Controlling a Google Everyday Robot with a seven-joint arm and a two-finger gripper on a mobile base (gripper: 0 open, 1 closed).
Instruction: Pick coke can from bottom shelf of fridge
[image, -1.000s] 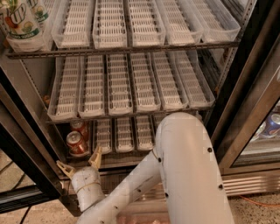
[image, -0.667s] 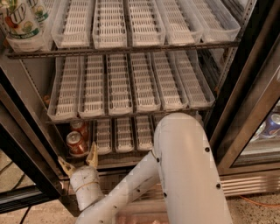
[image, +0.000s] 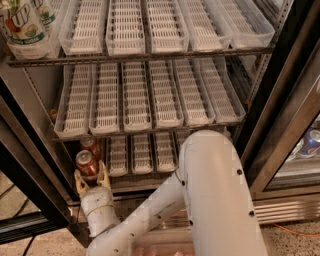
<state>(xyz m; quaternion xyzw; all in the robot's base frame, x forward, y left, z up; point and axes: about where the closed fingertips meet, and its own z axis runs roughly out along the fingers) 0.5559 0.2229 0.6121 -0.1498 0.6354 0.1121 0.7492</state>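
Note:
The fridge (image: 278, 107) stands open with tiers of white slotted trays. On the left end of the dim bottom shelf (image: 142, 154) stands the coke can (image: 87, 163), red with a silver top rim. A second red can (image: 90, 145) stands right behind it. My gripper (image: 91, 178) is at the shelf's front edge just below the coke can. It is open, and its tan fingertips (image: 104, 173) stand on either side of the can's base. The white arm runs from it down to the lower right.
Large 7UP bottles (image: 21, 22) stand at the left of the top tier. The dark door edge (image: 30, 165) runs close on the left. My arm's big white elbow (image: 215, 190) blocks the shelf's right half. A can (image: 312, 142) shows behind glass at far right.
My gripper has moved up and in towards the coke can, so its fingertips now flank the can's base. The can has not moved.

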